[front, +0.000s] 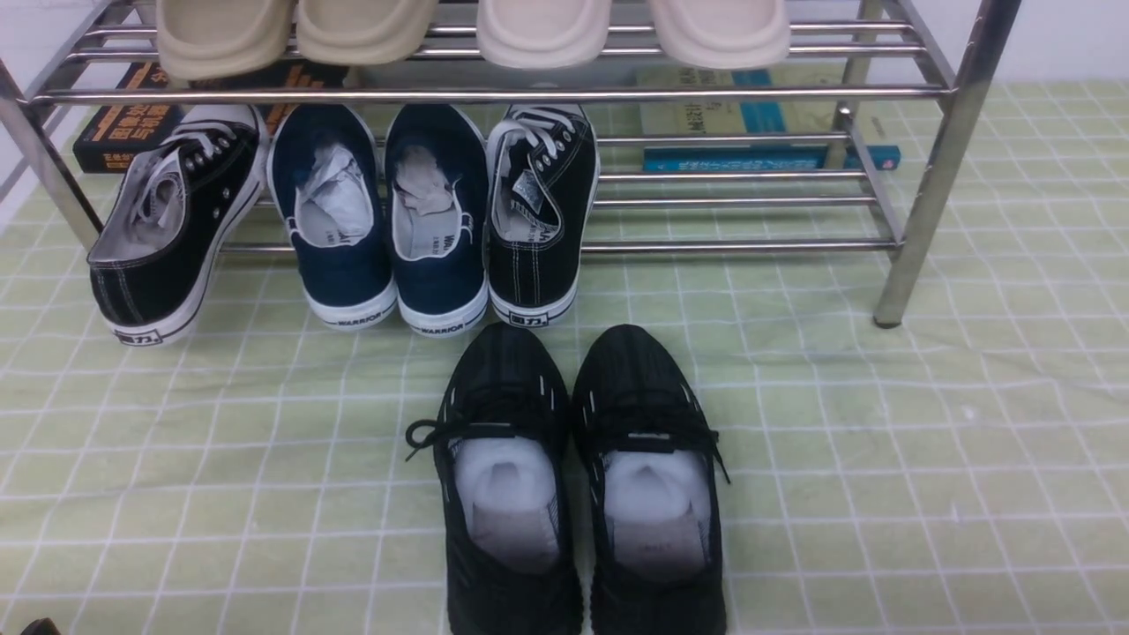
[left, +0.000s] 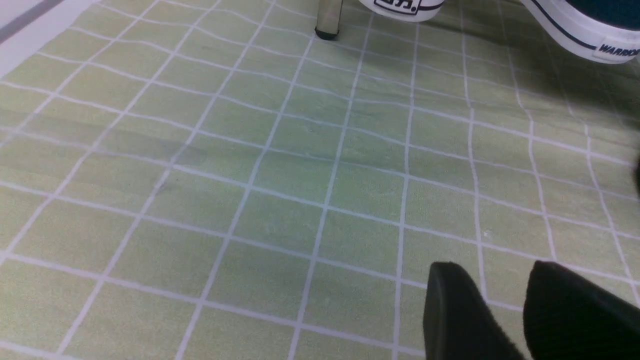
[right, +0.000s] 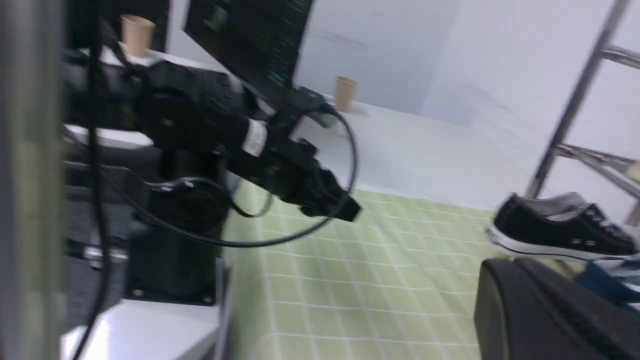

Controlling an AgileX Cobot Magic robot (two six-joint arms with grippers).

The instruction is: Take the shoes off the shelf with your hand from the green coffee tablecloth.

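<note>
The two all-black knit shoes (front: 573, 494) stand side by side on the green coffee tablecloth (front: 882, 459), in front of the chrome shelf (front: 917, 220), toes toward it. White paper shows inside both. Neither gripper shows in the front view. In the left wrist view my left gripper (left: 495, 265) is open and empty, low over bare cloth (left: 280, 175), near a shelf leg (left: 328, 20). In the blurred right wrist view my right gripper (right: 515, 265) looks shut and empty, facing my left arm (right: 280, 165) over the cloth (right: 380, 280).
The lower tier holds two black canvas sneakers with white soles (front: 168, 229) (front: 538, 212) and two navy slip-ons (front: 384, 220). Beige slippers (front: 476, 31) sit on the top tier. Books (front: 767, 132) lie behind. A monitor (right: 250, 35) and paper cups (right: 345, 92) stand on a white table.
</note>
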